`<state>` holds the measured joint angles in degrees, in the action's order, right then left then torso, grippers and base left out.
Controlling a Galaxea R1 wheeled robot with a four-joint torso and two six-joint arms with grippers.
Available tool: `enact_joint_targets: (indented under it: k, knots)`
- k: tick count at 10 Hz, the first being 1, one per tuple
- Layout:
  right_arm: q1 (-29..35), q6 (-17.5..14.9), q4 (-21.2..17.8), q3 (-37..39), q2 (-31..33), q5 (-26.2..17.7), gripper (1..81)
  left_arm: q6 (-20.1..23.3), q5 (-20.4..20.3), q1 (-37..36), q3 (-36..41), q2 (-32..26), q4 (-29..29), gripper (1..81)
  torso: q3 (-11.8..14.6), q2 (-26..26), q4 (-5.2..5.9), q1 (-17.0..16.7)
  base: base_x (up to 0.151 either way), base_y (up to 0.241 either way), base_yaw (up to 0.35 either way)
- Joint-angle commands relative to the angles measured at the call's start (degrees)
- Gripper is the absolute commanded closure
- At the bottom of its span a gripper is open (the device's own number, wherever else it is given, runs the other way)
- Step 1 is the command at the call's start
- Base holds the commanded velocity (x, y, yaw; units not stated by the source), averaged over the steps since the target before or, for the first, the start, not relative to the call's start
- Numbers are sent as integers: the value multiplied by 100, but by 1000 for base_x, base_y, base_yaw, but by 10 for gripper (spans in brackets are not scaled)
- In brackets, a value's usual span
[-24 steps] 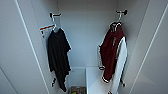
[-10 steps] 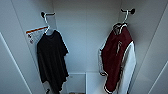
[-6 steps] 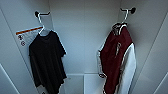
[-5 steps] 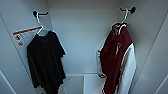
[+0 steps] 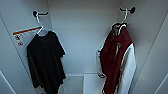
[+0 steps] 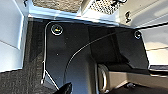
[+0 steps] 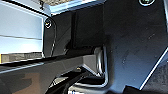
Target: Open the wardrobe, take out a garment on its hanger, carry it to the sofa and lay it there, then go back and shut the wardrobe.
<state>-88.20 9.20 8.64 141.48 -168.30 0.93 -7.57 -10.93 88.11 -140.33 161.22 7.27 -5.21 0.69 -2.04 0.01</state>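
Observation:
The wardrobe (image 5: 82, 37) stands open in the head view, and I look into its white inside. The garment (image 5: 113, 62), a maroon jacket with white sleeves, hangs at the right. Its white hanger (image 5: 124, 15) hooks over a black peg (image 5: 131, 10) on the right wall. A black t-shirt (image 5: 45, 62) hangs at the left on a white hanger (image 5: 39, 26) of its own. Both wrist views show mostly the robot's own dark plate, and the fingers cannot be made out there.
A white label with an orange stripe (image 5: 23, 36) is stuck on the left inner wall. A low white shelf or box (image 5: 91, 83) sits at the bottom between the two clothes. The left wrist view has dark carpet (image 6: 15, 80) and white panels (image 6: 10, 32).
The whole head picture has shifted and the clothes show larger, so the camera has moved closer to the wardrobe. The label on the left wall was already in view. The clothes hang as before.

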Motion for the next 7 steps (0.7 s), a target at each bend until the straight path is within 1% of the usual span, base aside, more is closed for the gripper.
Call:
enact_joint_targets:
  k: [1, 2, 7]
  knots:
    - [192, -6, -21, -61, 14, -321, 10, 10, 259, -202, 31, -98, 29, 10, 0, 0, 0, 0, 0, 0, 0]
    - [192, -6, -21, -61, 14, -321, 10, 19, 259, -202, 31, -98, 21, 10, 0, 0, 0, 0, 0, 0, 0]
    - [184, -6, -12, -61, 14, -321, 10, 10, 259, -202, 31, -90, 21, 10, 0, 4, 0, 0, 78, 0, 0]
